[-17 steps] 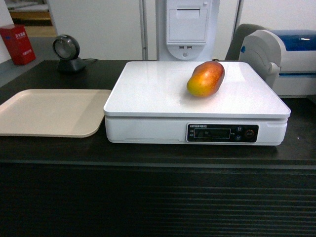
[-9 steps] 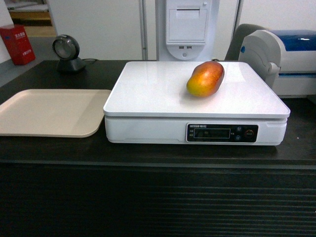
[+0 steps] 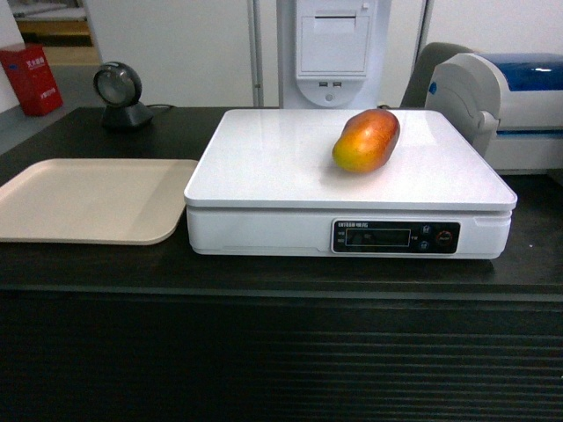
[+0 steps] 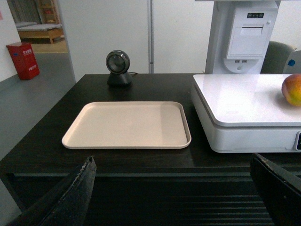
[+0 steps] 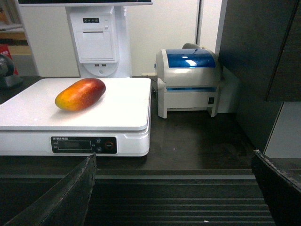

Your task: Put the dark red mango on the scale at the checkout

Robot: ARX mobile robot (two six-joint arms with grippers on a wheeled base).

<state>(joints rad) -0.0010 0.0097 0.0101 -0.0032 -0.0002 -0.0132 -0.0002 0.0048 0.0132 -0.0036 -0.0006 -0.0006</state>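
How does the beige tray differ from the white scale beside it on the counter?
The tray is thin, beige and bare; the scale is a thick white box carrying the mango. The scale has a dark front display; the tray has none. Both are flat, rounded rectangles resting on the dark counter.

You get no readable text: the scale (image 3: 350,189) carries small white lettering above its front display, possibly a brand, too blurred to read.
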